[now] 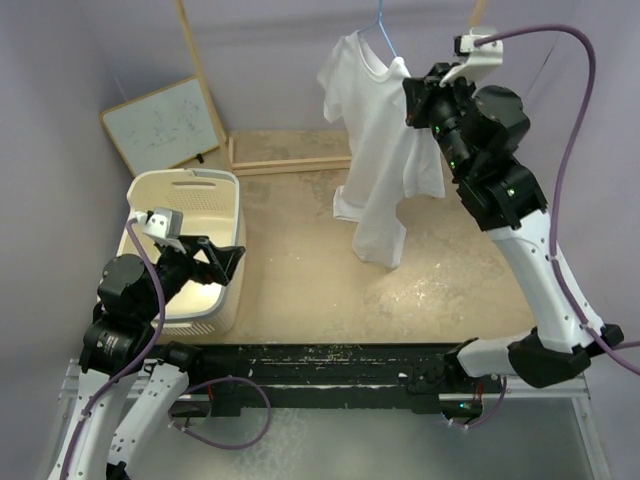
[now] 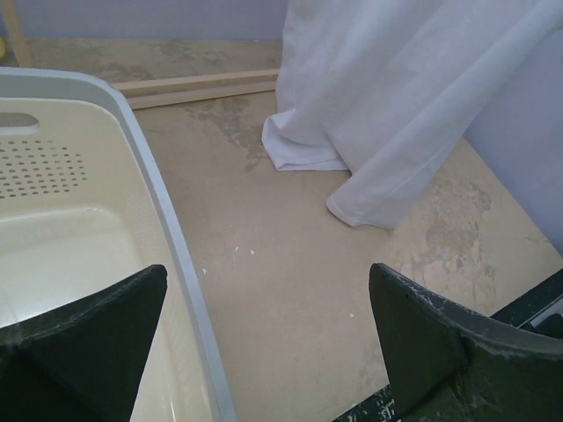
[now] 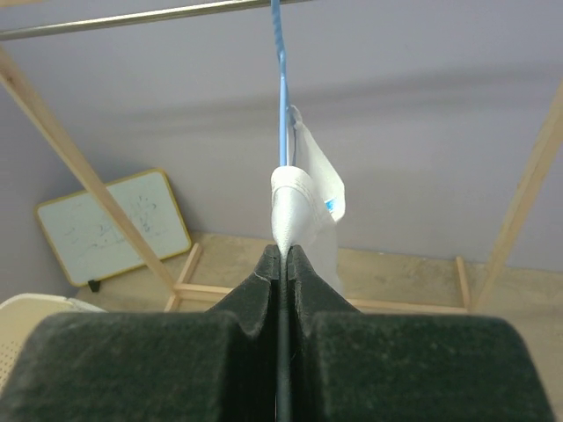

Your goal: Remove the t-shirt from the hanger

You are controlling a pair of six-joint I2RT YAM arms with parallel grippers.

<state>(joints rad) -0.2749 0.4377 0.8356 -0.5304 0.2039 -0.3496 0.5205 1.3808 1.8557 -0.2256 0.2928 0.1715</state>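
Worn tan tabletop (image 1: 300, 270), lilac walls (image 1: 270, 60); L pincer (image 1: 232, 266) spread wide, R pincer (image 3: 283, 252) clenched on t-shirt (image 1: 380, 150)

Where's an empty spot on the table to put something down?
The bare tabletop between the basket and the hanging t-shirt is free, and the stretch in front of the t-shirt too. Crowded: under the t-shirt, where cloth reaches the tabletop.

The white t-shirt (image 1: 375, 150) is hanging crumpled from the thin light-blue wire hanger (image 1: 381, 18), its hem brushing the tabletop (image 1: 300, 270).
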